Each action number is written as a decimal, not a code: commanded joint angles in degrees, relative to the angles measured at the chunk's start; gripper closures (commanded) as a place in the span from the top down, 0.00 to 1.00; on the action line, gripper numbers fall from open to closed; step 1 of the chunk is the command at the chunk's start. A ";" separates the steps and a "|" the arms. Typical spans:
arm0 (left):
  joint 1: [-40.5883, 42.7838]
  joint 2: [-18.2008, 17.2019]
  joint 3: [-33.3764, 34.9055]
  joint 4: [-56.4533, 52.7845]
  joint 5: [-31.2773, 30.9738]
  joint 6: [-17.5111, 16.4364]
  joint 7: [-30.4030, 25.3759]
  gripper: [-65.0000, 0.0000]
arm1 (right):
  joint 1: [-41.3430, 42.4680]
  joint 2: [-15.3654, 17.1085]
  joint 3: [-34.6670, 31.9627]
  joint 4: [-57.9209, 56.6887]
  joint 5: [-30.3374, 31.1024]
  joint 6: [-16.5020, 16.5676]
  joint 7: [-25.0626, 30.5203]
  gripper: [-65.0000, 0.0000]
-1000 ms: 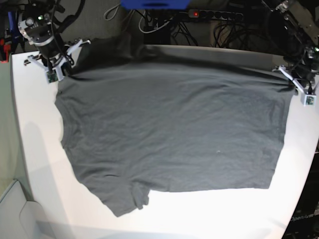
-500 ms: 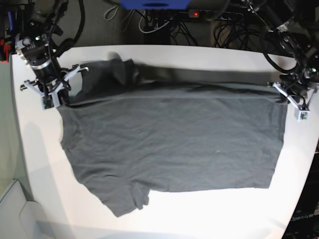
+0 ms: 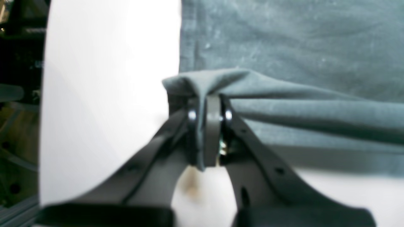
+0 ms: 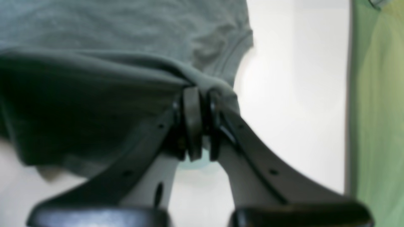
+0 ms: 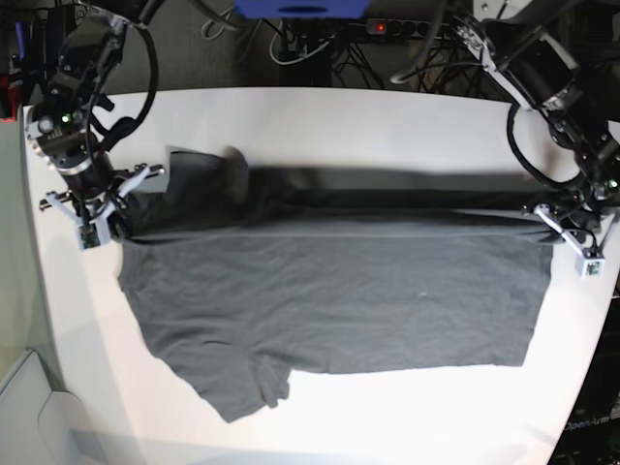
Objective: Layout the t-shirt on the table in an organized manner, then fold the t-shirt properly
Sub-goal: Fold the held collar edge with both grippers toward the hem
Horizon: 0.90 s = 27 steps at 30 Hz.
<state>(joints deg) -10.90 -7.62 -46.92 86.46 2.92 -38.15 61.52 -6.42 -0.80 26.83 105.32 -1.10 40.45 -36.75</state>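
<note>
The dark charcoal t-shirt (image 5: 329, 300) lies spread across the white table (image 5: 320, 111), its far edge lifted and stretched taut between both arms. My left gripper (image 5: 570, 231), at the base view's right, is shut on the shirt's corner; the left wrist view shows cloth (image 3: 284, 101) pinched in the left gripper (image 3: 210, 116). My right gripper (image 5: 108, 221), at the base view's left, is shut on the opposite corner; in the right wrist view the fabric (image 4: 94, 82) bunches at the right gripper (image 4: 200, 104). A sleeve (image 5: 257, 387) points toward the near edge.
Cables and a power strip (image 5: 407, 29) lie behind the table's far edge. A green panel (image 4: 375, 110) stands beyond the table's side in the right wrist view. Bare white tabletop runs along the near edge (image 5: 387, 417) and the far strip.
Both grippers have pulled the shirt's far edge toward the near side of the table, folding that raised edge over the body; more bare table now shows at the back.
</note>
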 commanded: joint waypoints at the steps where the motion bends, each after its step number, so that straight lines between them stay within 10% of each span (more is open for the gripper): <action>1: -1.98 -0.95 -0.07 0.01 -0.24 0.22 -0.90 0.00 | 1.45 1.19 0.03 0.57 0.62 -0.45 1.37 0.00; 27: -9.19 -3.59 3.71 -11.51 -0.24 0.31 -7.93 0.00 | 13.84 2.86 -0.06 -13.05 0.62 -0.45 1.37 0.00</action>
<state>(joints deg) -18.46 -10.24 -43.27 74.13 3.22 -37.93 54.98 6.20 1.43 26.65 91.20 -1.30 40.42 -36.84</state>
